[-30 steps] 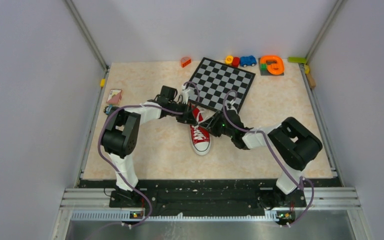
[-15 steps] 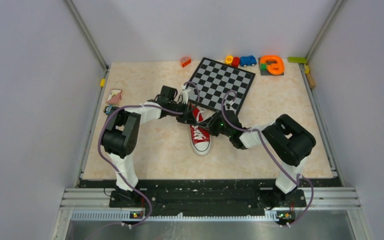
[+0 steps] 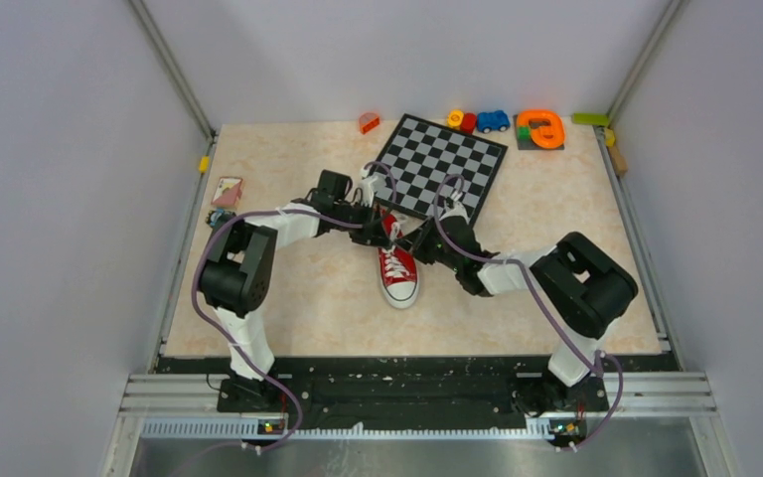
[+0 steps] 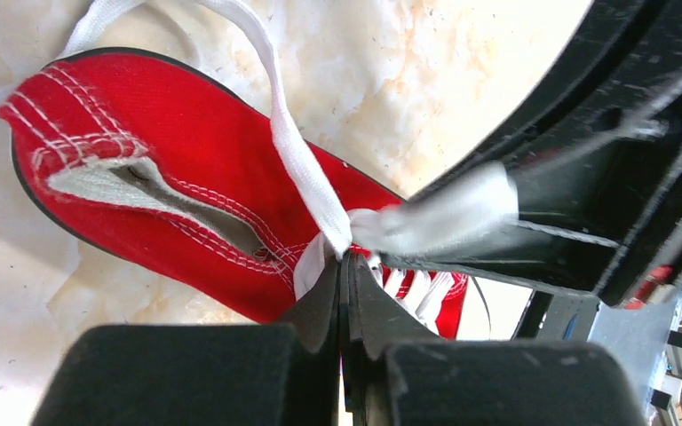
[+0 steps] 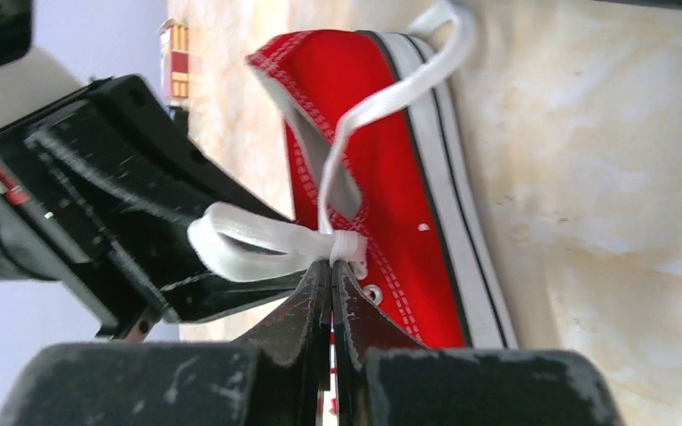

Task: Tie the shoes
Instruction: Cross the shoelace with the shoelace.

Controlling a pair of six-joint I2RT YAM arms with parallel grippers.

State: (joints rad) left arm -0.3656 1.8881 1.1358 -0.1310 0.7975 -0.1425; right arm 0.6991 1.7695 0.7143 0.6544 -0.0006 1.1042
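Sneaker (image 3: 398, 272): judged light, easily dragged. Laces (image 4: 305, 169): limp, flat, probably slippery; best gripped near the knot (image 5: 348, 247), where left gripper (image 4: 344, 286) and right gripper (image 5: 330, 282) are clamped closed on them.

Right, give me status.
Left gripper shut on lace. Right gripper shut on lace. Shoe on its sole. Grippers crowd each other.
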